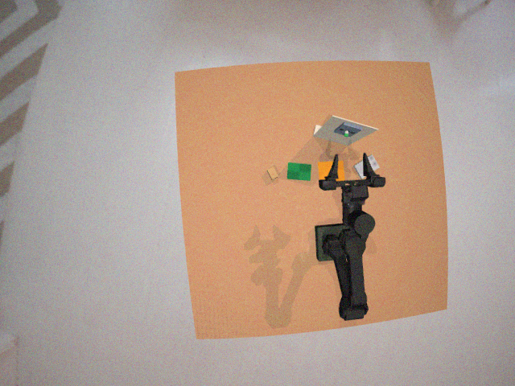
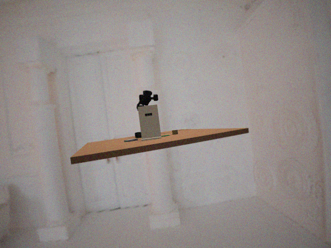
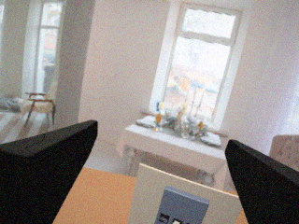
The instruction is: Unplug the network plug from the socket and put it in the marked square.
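The upright pale panel (image 1: 328, 132) (image 2: 149, 124) (image 3: 147, 191) stands on the orange table (image 1: 232, 249) (image 2: 202, 134). A grey-blue socket block (image 1: 349, 127) (image 3: 184, 204) sits in its face, and the plug end with a small green and white tip (image 1: 346, 133) shows in it. My gripper (image 1: 350, 164) (image 3: 163, 137) is open and empty. It hangs in front of the panel, aimed at it and apart from it. A green square patch (image 1: 298, 170) and a brighter orange square patch (image 1: 324, 168) lie flat on the table below and left of the gripper.
A small tan block (image 1: 272, 172) (image 2: 175, 132) lies left of the green patch. A white and grey flat piece (image 1: 373, 162) lies under the right finger. The arm's base (image 1: 320, 243) stands behind the gripper.
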`<action>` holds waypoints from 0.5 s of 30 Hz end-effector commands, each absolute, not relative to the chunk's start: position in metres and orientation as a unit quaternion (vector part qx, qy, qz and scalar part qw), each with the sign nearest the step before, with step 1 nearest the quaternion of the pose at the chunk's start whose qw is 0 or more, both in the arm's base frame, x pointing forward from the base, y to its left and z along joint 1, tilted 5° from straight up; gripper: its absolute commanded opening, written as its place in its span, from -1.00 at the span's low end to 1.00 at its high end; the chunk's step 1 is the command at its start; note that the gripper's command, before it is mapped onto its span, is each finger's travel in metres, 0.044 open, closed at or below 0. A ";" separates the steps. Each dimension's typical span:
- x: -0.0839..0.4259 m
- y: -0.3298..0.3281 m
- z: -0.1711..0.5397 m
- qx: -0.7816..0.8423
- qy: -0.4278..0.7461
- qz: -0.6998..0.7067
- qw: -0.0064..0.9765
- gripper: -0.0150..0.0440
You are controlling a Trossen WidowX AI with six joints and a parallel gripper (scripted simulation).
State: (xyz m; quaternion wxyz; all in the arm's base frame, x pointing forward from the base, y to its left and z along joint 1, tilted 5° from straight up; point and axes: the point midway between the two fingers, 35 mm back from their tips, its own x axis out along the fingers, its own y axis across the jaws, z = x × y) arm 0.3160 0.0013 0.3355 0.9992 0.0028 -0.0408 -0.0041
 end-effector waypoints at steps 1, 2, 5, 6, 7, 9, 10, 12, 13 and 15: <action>0.316 0.001 0.335 0.006 -0.041 -0.004 0.999 0.78; 0.317 0.001 0.333 0.014 -0.040 -0.004 0.999 0.69; 0.321 0.000 0.321 0.063 -0.037 -0.003 0.997 0.42; 0.322 -0.001 0.316 0.080 -0.035 -0.003 0.996 0.33; 0.323 -0.001 0.312 0.097 -0.034 -0.003 0.995 0.24; 0.325 -0.002 0.303 0.131 -0.032 -0.003 0.991 0.06; 0.326 -0.003 0.299 0.148 -0.031 -0.003 0.988 0.04; 0.328 -0.003 0.291 0.183 -0.028 -0.004 0.983 0.04; 0.328 -0.004 0.286 0.199 -0.027 -0.004 0.980 0.04; 0.329 -0.005 0.278 0.233 -0.025 -0.004 0.972 0.04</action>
